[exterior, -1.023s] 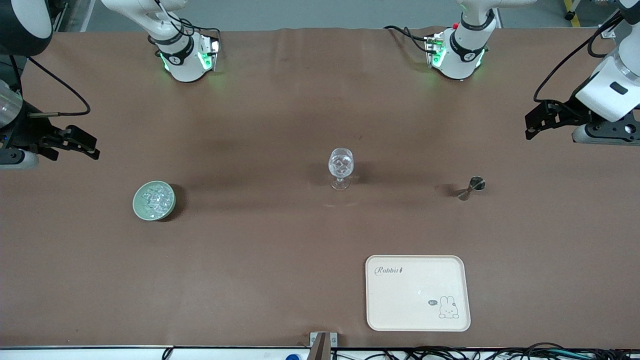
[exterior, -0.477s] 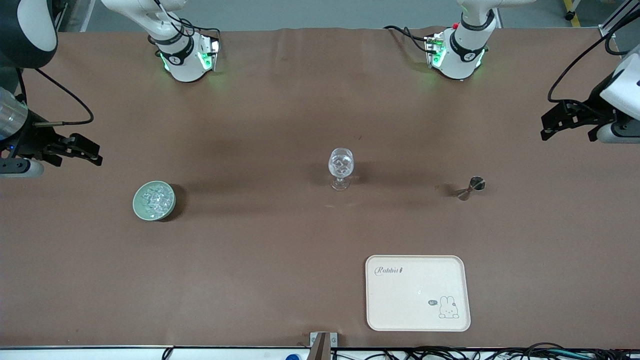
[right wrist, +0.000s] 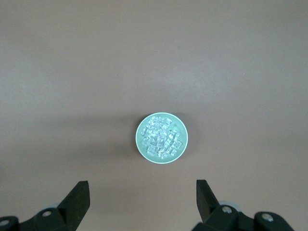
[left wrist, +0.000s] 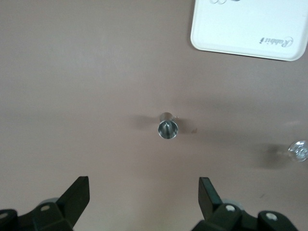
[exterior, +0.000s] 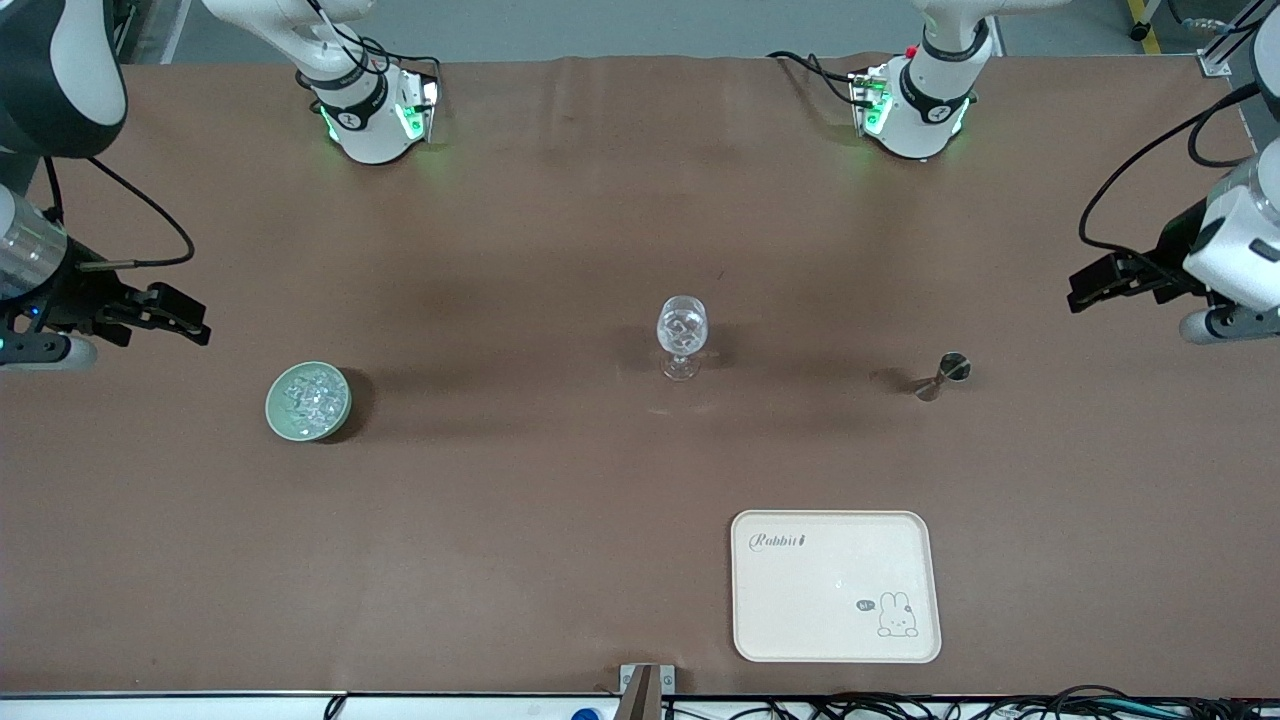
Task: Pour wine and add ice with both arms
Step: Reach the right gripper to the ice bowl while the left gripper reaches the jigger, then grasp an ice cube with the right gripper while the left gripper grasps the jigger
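Ice [right wrist: 160,137] sits heaped in the bowl [right wrist: 139,139], directly ahead of the right claw [right wrist: 142,198], whose jaws are spread wide and hold nothing. Over the last second that claw has crept from the tabletop [exterior: 520,480] edge toward the bowl; it hangs over bare tabletop just short of it. Left claw [left wrist: 143,195], likewise released and empty, swung out and has come back in, now lined up on the jigger [left wrist: 167,127]. Both look like approach moves, so nothing is poured or added from here yet.

Outward from both claws, the glass [exterior: 681,337] stands upright midway between bowl and jigger, glinting inside. Tray [exterior: 836,585] lies well past the jigger, bare.

Ice: small, clear, glittery chunks. Bowl: round, pale green, smooth. Jigger: shiny metal, hourglass shape. Glass: clear, stemmed. Tray: cream, flat, rounded corners, rabbit print. Tabletop: matte brown sheet.
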`<state>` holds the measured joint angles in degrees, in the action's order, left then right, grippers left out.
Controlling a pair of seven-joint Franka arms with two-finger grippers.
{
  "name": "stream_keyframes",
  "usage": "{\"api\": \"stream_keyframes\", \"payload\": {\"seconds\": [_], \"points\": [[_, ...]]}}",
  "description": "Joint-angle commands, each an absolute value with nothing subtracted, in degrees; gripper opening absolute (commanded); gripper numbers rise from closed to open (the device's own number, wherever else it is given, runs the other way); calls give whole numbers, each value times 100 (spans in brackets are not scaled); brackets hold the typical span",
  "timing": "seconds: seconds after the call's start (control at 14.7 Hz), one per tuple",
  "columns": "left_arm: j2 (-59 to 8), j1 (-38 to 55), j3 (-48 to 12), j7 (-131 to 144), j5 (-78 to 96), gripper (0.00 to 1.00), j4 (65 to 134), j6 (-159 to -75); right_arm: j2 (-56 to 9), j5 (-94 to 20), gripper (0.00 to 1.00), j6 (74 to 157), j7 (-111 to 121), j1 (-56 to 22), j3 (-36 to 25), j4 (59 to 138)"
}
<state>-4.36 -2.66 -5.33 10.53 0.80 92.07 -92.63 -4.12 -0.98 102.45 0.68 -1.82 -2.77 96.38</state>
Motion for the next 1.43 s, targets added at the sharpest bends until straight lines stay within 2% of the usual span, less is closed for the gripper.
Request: {"api": "stream_keyframes", "payload": {"seconds": [0.0,0.41,0.95,1.36], "points": [[-605,-648,-545,1344,744,100,9377,-9237,-343,-26,97,10581,132,-44,-255,10027],[-1519,-1536,-545,1766,2098,97,9562,-9299,-570,-26,97,12206,149,114,-255,11337],[-2706,-1925,-545,2661,3269,97,9562,-9316,-1687,-26,96,12788,273,79,-255,11399],[-3321,-1986,-545,3322,3690,98,9545,-9316,-1898,-26,94,13587,272,88,-246,11900]]}}
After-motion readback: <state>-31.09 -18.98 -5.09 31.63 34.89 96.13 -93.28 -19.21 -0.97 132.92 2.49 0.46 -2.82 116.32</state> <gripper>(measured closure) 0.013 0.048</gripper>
